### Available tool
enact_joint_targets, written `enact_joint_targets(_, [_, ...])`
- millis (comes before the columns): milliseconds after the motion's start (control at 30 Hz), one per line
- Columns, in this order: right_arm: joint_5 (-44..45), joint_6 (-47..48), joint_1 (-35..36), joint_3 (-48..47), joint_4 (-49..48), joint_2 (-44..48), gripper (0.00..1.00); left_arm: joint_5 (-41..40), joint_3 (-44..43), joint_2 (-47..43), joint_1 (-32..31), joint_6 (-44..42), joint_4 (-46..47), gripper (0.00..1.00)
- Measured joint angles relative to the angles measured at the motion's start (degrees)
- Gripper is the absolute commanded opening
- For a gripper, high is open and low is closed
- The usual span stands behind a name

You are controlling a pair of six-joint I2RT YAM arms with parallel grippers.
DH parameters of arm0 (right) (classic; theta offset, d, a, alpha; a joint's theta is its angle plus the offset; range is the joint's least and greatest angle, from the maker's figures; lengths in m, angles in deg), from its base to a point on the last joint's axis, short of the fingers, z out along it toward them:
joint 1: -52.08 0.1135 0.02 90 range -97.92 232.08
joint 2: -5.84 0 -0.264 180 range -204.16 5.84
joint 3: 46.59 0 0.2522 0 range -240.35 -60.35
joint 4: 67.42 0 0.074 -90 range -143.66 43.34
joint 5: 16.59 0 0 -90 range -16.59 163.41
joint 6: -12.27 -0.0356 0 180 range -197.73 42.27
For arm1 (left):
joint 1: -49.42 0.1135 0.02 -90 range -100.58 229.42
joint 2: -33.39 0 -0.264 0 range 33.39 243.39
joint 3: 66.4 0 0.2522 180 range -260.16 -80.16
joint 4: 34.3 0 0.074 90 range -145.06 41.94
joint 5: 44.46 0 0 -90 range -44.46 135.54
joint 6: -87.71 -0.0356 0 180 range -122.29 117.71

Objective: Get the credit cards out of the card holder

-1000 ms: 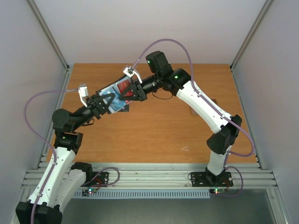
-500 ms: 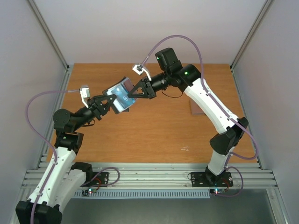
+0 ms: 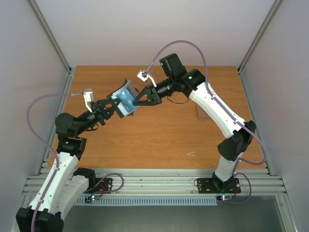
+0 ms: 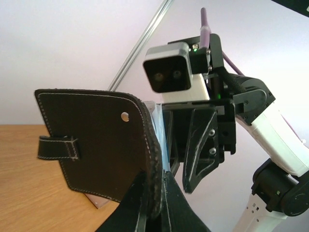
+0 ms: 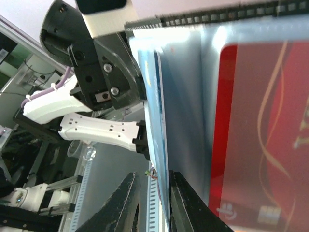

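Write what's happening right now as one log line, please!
left gripper: shut on card holder, held in the air | right gripper: open around edge of blue card | dark red card: inside holder pocket

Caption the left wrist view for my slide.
Left gripper clamps the black card holder upright by its lower edge; the right gripper sits close behind its pocket side.

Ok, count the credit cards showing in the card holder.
2. A dark red card sits in a pocket of the card holder; the edge of a blue card stands between the fingers of the right gripper. More may be hidden.
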Motion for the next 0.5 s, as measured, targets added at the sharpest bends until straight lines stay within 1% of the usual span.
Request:
enact_joint_targets(233, [-1.3, -1.4, -1.0, 7.2, -3.8, 2.8, 0.20, 0.0, 0.0, 0.0, 0.0, 0.0, -0.5, 0.00])
enact_joint_targets(367, [-2.0, -2.5, -1.9, 9.3, -5.0, 4.5, 0.21, -0.1, 0.0, 0.0, 0.2, 0.0, -0.4, 0.00])
enact_joint_targets(500, [-2.2, -3.1, -2.2, 9.8, -5.9, 5.2, 0.11, -0.2, 0.0, 0.0, 0.3, 0.0, -0.4, 0.00])
